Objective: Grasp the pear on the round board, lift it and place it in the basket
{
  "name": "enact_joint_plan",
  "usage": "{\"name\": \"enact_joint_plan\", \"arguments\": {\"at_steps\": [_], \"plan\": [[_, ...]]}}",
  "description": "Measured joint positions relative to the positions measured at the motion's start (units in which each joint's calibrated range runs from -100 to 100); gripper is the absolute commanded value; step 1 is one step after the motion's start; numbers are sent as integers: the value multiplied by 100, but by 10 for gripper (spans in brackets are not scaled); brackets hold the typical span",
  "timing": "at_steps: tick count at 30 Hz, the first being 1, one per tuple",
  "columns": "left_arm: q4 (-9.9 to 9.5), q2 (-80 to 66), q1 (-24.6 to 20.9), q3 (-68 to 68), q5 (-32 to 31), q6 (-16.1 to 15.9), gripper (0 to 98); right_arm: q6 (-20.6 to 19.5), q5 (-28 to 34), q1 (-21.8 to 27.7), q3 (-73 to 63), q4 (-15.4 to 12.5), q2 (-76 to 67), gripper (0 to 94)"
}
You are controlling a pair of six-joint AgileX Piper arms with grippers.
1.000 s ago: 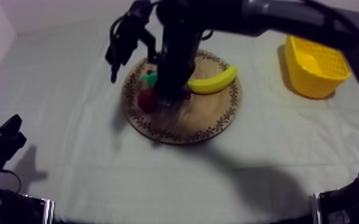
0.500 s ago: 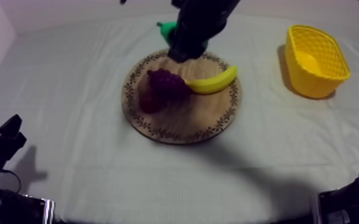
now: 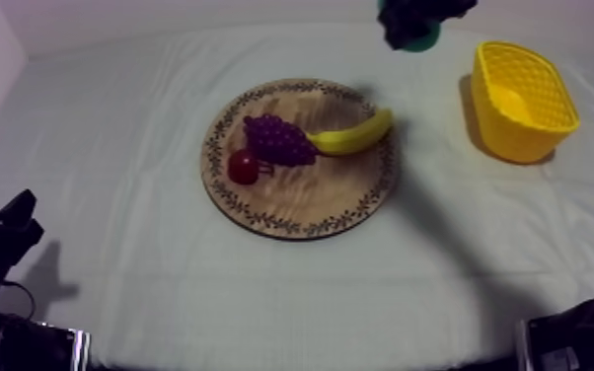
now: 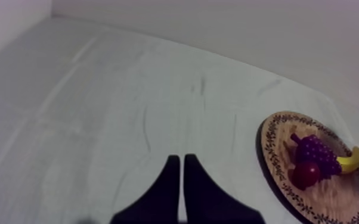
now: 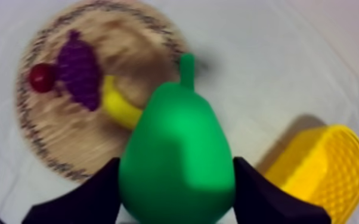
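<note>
Between closed fingers of right pincer [image 5: 177, 182], aloft: pear [image 5: 176, 149]. Carry step in hand, wooden board [image 5: 62, 138] behind. Next, likely: on over yellow basket [image 5: 331, 179] just ahead, then release.

Grapes [image 3: 278, 138], small red fruit [image 3: 243, 166] and banana [image 3: 355, 134] on wooden board [image 3: 311, 202], right hand [image 3: 411, 22] with pear [image 3: 421, 43] near yellow basket [image 3: 518, 138]

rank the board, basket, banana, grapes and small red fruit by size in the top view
1. wooden board
2. yellow basket
3. banana and bunch of grapes, about alike
4. small red fruit
</note>
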Motion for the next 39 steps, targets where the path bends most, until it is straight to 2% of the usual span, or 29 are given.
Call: {"name": "enact_joint_plan", "arguments": {"at_steps": [8, 20, 32, 39], "plan": [[0, 0, 0, 0, 0, 0, 1, 156, -214, 968, 94, 26, 64, 448], [0, 0, 0, 0, 0, 0, 1, 346, -551, 2090, 253, 67, 333, 446], [0, 0, 0, 0, 0, 0, 1, 362, -1050, 2552, 436, 107, 1139, 457], [0, 0, 0, 0, 0, 0, 1, 368, -1352, 2599, 684, 120, 1610, 617]]}}
